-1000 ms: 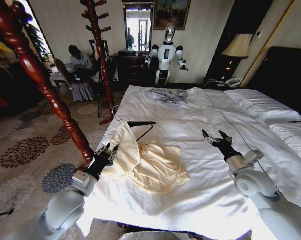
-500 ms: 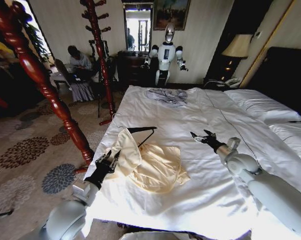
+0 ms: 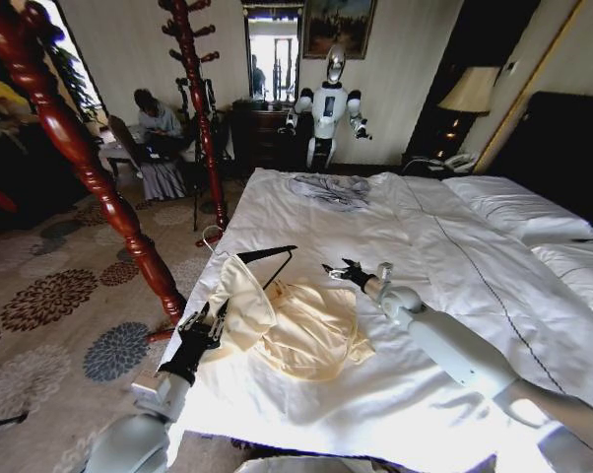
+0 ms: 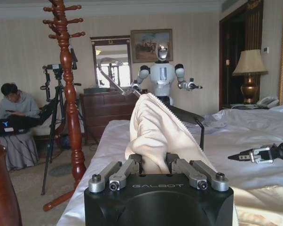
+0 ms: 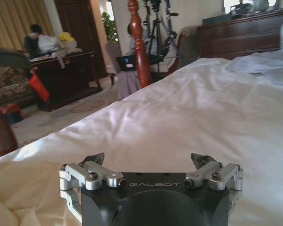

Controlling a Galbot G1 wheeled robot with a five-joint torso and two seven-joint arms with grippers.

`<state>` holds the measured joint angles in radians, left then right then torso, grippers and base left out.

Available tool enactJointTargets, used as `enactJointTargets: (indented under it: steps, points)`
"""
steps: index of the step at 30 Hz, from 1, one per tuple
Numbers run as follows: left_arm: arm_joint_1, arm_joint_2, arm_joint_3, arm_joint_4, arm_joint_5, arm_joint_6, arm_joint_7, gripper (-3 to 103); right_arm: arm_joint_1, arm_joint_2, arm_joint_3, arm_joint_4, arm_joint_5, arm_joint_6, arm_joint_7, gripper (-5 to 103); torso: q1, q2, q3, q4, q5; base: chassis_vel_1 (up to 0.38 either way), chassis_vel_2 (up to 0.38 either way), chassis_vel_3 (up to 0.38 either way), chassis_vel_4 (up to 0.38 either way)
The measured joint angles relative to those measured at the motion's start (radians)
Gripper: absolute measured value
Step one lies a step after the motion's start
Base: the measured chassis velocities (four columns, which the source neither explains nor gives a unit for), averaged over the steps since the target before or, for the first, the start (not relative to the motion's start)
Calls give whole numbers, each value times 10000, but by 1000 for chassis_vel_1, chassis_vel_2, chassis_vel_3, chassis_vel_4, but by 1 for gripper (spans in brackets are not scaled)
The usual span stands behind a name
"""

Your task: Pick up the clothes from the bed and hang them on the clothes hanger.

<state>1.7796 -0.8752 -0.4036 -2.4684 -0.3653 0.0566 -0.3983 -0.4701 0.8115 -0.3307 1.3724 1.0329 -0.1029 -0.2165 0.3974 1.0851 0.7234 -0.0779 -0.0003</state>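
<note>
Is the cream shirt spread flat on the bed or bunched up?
Bunched up. The cream shirt lies crumpled on the bed, one part lifted in the shut left gripper and draped over the hanger.

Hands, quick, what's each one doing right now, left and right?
Left hand: closed on a raised fold of the cream shirt.
Right hand: open, holding nothing, just above the bed beside the shirt.

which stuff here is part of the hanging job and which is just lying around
Job: cream shirt pinched by the left gripper; black hanger inside it; bed; open right gripper beside the shirt.

Lying about: grey garment, pillows, wooden coat stand, lamp.
</note>
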Motion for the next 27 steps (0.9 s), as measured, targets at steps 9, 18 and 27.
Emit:
enactJointTargets:
  steps: [9, 18, 27]
  points:
    - [248, -423, -11, -243, 110, -76, 4, 24, 1568, 665, -1622, -1438, -85, 99, -1050, 100, -1, 0, 0, 2, 3, 0, 0, 0, 0]
    - [154, -563, 90, -213, 117, -69, 54, 24, 2481, 1004, -2850, -2859, -505, 278, -1757, 100, -1, 0, 1, 0, 3, 0, 0, 0, 0]
    - [126, -563, 110, -216, 155, -54, 108, 24, 2703, 1463, -3133, -4219, -726, 360, -2164, 101, -1, 0, 0, 0, 5, 0, 0, 0, 0]
